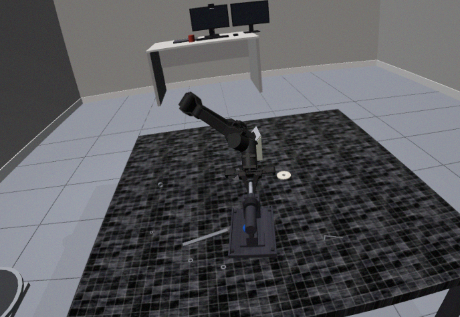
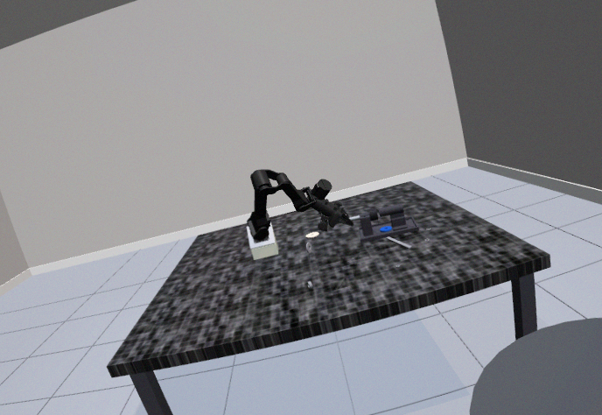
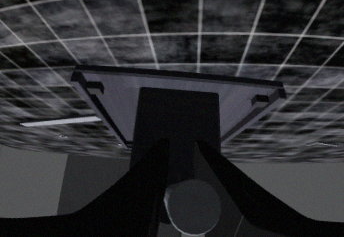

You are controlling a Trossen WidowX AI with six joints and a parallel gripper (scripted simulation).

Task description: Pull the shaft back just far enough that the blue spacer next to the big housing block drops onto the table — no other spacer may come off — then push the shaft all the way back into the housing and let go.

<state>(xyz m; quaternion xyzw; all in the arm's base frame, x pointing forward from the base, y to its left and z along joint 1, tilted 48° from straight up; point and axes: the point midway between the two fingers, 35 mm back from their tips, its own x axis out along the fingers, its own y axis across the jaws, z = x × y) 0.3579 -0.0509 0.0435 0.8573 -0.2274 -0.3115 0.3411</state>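
My gripper (image 1: 251, 190) (image 2: 351, 221) (image 3: 182, 147) is shut on the light grey shaft (image 1: 251, 186) (image 2: 355, 217) (image 3: 193, 209), which runs into the dark fixture. The blue spacer (image 1: 244, 228) (image 2: 385, 228) is off the shaft and lies flat, low on the fixture's base plate (image 1: 269, 228) (image 3: 117, 104), under the dark cylindrical housing (image 1: 251, 219) (image 2: 390, 210). A dark collar (image 1: 251, 202) (image 2: 374, 214) is in line with the shaft, between the near upright (image 2: 365, 224) and the housing. Whether it is another spacer is unclear. The shaft's inner end is hidden.
A grey bar (image 1: 204, 237) (image 2: 399, 242) (image 3: 60, 122) lies left of the fixture, as seen in the top view. A cream disc (image 1: 279, 175) (image 2: 308, 235) lies near the gripper. A hex key (image 1: 334, 237) lies right of the fixture. Several small rings are scattered about.
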